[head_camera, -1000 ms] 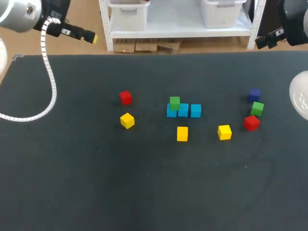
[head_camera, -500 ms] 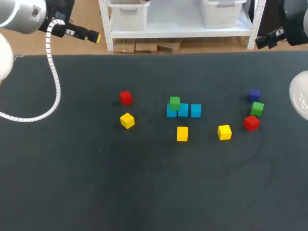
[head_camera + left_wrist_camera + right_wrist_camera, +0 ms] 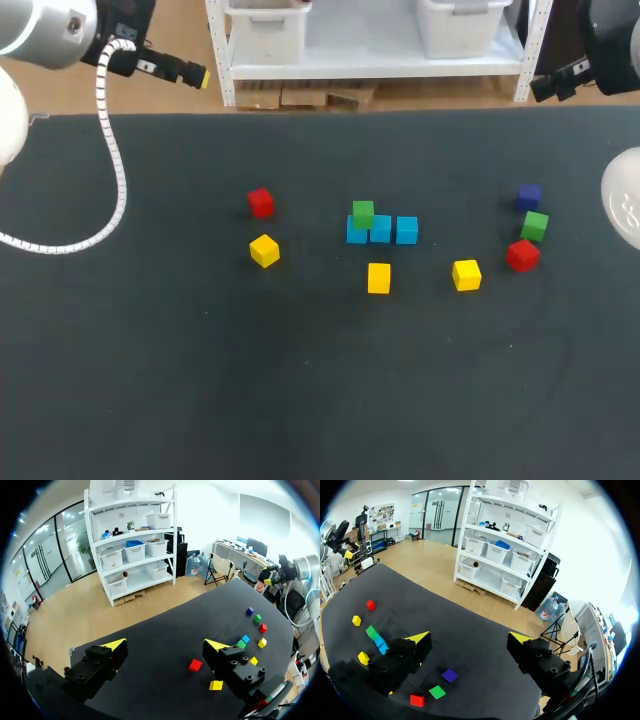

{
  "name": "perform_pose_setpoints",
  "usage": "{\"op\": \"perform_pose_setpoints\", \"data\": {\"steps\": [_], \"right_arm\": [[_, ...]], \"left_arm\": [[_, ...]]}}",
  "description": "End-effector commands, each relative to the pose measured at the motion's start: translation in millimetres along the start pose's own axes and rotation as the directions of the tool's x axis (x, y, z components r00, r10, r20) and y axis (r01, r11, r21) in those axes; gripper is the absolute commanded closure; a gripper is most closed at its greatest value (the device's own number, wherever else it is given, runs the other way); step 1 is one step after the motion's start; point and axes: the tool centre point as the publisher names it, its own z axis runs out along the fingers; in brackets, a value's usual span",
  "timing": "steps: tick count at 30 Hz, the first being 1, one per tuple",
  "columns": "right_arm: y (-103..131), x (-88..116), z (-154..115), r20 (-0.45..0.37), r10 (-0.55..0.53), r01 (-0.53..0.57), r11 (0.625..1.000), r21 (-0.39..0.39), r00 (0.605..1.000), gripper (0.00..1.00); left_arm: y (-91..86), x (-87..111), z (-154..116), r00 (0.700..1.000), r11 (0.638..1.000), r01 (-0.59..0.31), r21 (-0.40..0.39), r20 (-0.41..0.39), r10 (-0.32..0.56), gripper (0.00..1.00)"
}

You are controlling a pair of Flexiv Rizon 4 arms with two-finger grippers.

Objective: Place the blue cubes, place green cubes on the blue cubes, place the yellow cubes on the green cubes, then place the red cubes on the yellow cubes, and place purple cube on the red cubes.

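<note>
Three blue cubes (image 3: 381, 230) lie in a row mid-table, and a green cube (image 3: 363, 212) rests on the leftmost one. To their left are a red cube (image 3: 260, 202) and a yellow cube (image 3: 264, 250). Two more yellow cubes (image 3: 378, 278) (image 3: 466, 274) lie in front of the row. At the right a purple cube (image 3: 528, 197), a green cube (image 3: 535, 225) and a red cube (image 3: 522, 255) cluster together. My left gripper (image 3: 165, 644) hangs open beyond the far left corner. My right gripper (image 3: 469, 637) hangs open beyond the far right corner. Both are empty.
A white ribbed cable (image 3: 108, 165) from my left arm loops over the table's left part. My right arm's white housing (image 3: 622, 195) overhangs the right edge. The black table (image 3: 300, 380) is bare in front of the cubes.
My left arm shifted slightly to the right a second ago and has held still since. The cubes and the right arm have not moved.
</note>
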Motion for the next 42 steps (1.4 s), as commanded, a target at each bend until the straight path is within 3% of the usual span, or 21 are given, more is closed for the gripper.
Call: {"op": "perform_pose_setpoints", "data": {"steps": [1, 7, 17, 26, 42], "right_arm": [[5.6, -1.3, 14.2, -0.049, -0.029, 0.028, 0.999, -0.022, 0.998, 0.0], [19.1, 13.6, 30.7, -0.122, -0.059, 0.045, 0.993, -0.112, 0.991, 0.0], [28.1, 51.1, 32.8, -0.247, -0.173, 0.13, 0.975, -0.182, 0.953, 0.0], [41.3, 77.3, 13.3, -0.285, -0.315, 0.241, 0.933, -0.266, 0.905, 0.0], [65.9, 137.7, 23.3, -0.375, -0.442, 0.306, 0.877, -0.37, 0.815, 0.0]], "left_arm": [[0.0, -0.7, 0.9, 1.0, 1.0, 0.001, -0.002, -0.001, -0.001, 0.0], [0.0, -0.7, 0.9, 1.0, 1.0, 0.001, -0.002, -0.001, -0.001, 0.0], [0.0, -0.7, 0.9, 1.0, 1.0, 0.001, -0.002, -0.001, -0.001, 0.0], [0.0, -0.7, 0.9, 1.0, 1.0, 0.001, -0.002, -0.001, -0.001, 0.0], [0.0, -0.7, 0.9, 1.0, 1.0, 0.001, -0.002, -0.001, -0.001, 0.0]]}}
